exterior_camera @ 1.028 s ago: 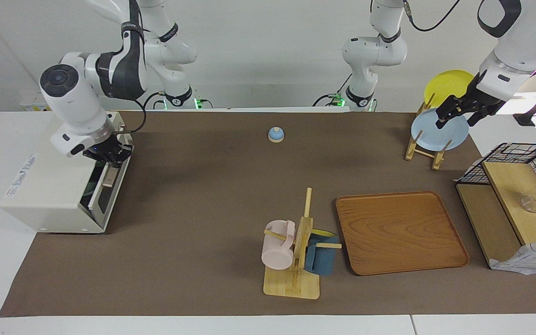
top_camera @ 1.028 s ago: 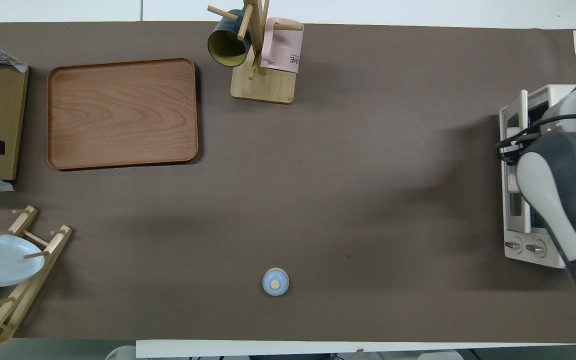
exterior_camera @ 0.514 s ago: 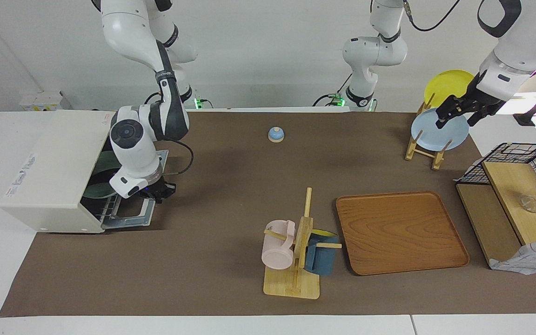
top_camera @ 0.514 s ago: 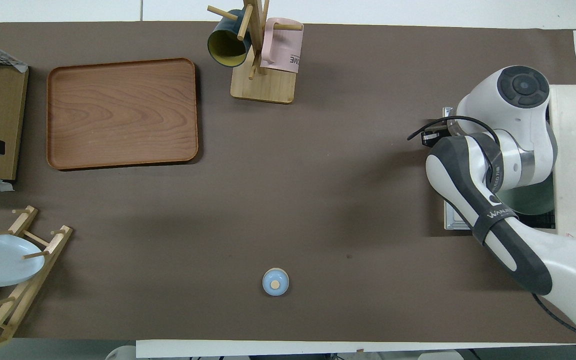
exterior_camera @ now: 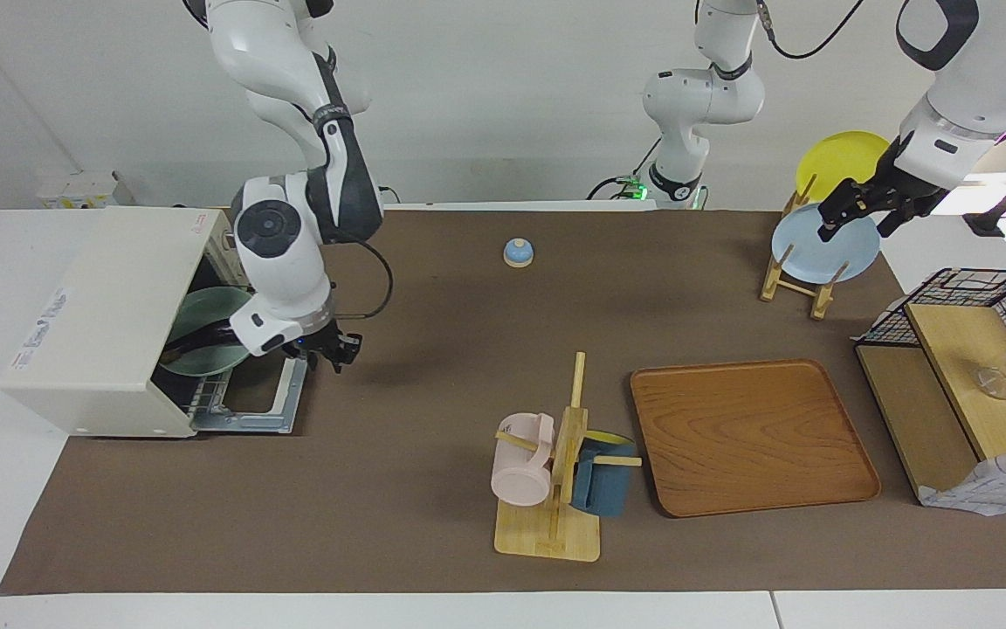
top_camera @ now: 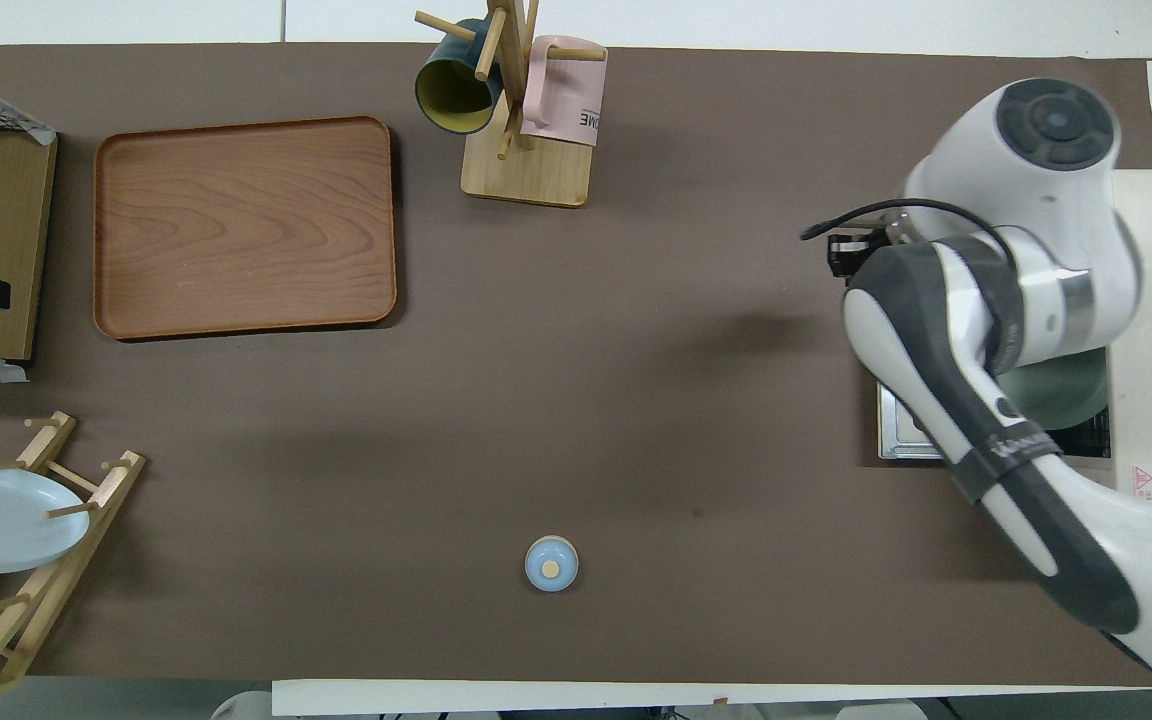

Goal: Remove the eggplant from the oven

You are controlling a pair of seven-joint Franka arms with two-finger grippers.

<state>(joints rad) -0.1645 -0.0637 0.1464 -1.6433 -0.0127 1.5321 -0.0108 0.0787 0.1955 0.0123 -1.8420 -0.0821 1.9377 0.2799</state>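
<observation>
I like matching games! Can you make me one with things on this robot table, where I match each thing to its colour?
Things:
1. tray
2. plate in the oven
3. mug on the wooden stand
4. little bell

Colours:
A. pink
B. blue
C. brown wood
D. pale green

Right pairs: 1-C, 2-D, 3-A, 4-B
</observation>
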